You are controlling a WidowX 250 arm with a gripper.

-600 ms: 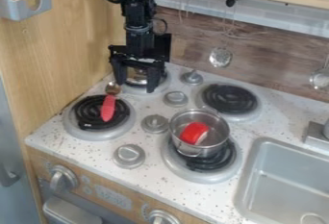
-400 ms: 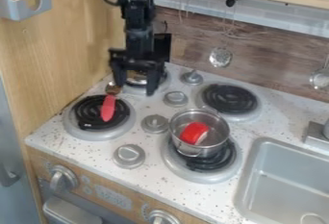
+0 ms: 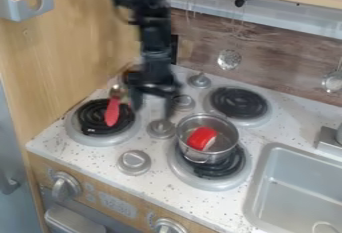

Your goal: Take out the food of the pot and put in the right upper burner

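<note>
the red food (image 3: 201, 138) lay inside the metal pot (image 3: 229, 135), a little below and right of the frame's centre. the pot sat on the lower right burner (image 3: 199, 180), partly covering its dark coil. above it, right of the frame's centre, was the upper right burner (image 3: 238, 102), its coil bare. the gripper (image 3: 153, 112) hung left of the pot and apart from it, near the frame's centre; its fingers were spread, with nothing held between them. so neither part of the job was done: the food was to be grasped and lifted clear of the pot's rim, then set down on that bare coil. the red-handled spoon (image 3: 112, 112) rested across the left burner (image 3: 89, 138), and the sink (image 3: 264, 169) was at lower right.
</note>
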